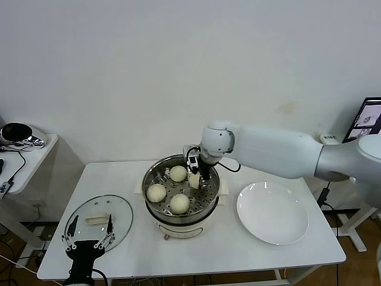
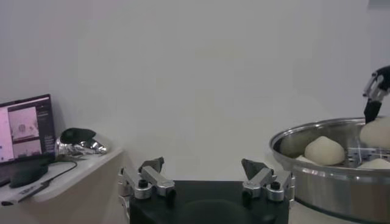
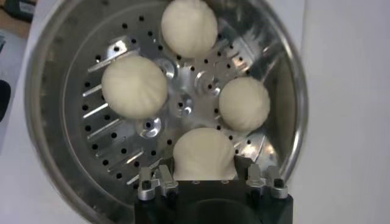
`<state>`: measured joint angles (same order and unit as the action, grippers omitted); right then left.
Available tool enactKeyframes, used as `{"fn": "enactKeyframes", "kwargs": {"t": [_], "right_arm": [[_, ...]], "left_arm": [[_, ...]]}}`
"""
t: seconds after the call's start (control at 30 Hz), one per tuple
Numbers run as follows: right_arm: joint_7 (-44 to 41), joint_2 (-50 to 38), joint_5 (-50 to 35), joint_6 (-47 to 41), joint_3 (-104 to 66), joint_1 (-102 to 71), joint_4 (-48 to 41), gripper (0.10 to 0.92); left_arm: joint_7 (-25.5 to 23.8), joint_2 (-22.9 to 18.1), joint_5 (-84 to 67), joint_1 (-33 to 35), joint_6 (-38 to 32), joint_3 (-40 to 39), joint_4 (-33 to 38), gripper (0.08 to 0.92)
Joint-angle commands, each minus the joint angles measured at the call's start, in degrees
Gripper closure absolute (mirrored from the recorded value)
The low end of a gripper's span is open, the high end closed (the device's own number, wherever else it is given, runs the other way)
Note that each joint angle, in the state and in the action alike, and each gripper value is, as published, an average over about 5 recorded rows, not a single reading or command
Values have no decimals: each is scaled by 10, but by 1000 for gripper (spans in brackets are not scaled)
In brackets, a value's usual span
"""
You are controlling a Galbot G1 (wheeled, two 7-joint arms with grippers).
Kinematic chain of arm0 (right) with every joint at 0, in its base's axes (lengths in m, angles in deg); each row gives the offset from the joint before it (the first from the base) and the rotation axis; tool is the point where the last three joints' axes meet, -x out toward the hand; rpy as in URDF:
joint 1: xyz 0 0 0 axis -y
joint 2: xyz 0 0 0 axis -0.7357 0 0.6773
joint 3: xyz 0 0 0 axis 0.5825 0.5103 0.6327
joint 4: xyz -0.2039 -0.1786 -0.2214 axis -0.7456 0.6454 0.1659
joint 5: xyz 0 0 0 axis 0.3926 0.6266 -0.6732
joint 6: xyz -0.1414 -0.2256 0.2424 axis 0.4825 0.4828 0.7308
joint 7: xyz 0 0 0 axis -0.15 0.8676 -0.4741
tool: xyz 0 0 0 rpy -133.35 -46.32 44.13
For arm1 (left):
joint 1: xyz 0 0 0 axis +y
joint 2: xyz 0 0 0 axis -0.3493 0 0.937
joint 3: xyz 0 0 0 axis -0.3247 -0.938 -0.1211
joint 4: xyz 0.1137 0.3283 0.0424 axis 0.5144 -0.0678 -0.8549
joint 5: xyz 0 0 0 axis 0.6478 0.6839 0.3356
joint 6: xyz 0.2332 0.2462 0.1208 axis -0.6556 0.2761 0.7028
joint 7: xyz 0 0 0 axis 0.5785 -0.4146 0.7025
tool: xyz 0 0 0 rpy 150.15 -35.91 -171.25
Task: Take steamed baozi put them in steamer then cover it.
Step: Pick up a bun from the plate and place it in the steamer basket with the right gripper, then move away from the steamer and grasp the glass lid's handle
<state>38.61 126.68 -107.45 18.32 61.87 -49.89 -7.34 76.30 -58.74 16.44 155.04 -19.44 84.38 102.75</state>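
Right hand [image 1: 194, 176] gripping the fourth baozi [image 3: 204, 154] inside the steamer [image 1: 156, 210], frame centre. Left hand [image 1: 89, 233] idling wide open, lower left, near cover [image 1: 122, 210]. No readable writing.

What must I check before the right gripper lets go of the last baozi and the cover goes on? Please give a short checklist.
1. Three baozi rest on the perforated tray: ok.
2. Fourth baozi is over the tray, between the right gripper fingers: ok.
3. Fourth baozi released: not ok.
4. Steamer stands upright on the table: ok.
5. Cover lies flat beside the steamer: ok.
6. Left gripper is open near the cover: ok.
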Motion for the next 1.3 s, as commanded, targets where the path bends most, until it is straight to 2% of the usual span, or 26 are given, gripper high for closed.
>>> {"fn": "enactKeyframes", "kwargs": {"t": [0.03,0.2,0.3,0.4,0.53,0.63,0.7,0.8,0.93,1.07,1.2,1.3], "right_arm": [[0,17,18,2,0,-30,-25,408],[1,14,22,3,-4,-27,-20,376],[0,1,20,3,-14,-16,-4,297],[1,-28,8,1,-30,7,33,230],[29,-100,-20,4,-75,16,104,205],[120,-175,-75,15,-124,-18,176,203],[210,-236,-123,30,-166,-67,225,202],[345,-328,-169,90,-280,-216,281,202],[458,-382,-135,223,-477,-474,305,203],[487,-336,-38,341,-721,-746,296,203],[474,-219,64,422,-929,-917,282,203],[445,-128,104,455,-1043,-999,288,203]], "left_arm": [[0,0,1,0,0,0,0,177],[0,-1,0,1,0,0,1,177],[0,0,-1,0,0,1,0,177],[0,1,-2,-2,1,2,-1,177],[0,2,-3,-6,3,2,-2,177],[1,3,-7,-10,2,2,-9,177],[3,4,-8,-12,1,2,-15,177],[6,3,-7,-15,-1,5,-23,177],[10,1,2,-14,-10,9,-30,177],[15,-5,16,-11,-17,9,-38,177],[25,-14,48,-10,-25,4,-52,177],[34,-17,106,-10,-26,3,-72,177]]}}
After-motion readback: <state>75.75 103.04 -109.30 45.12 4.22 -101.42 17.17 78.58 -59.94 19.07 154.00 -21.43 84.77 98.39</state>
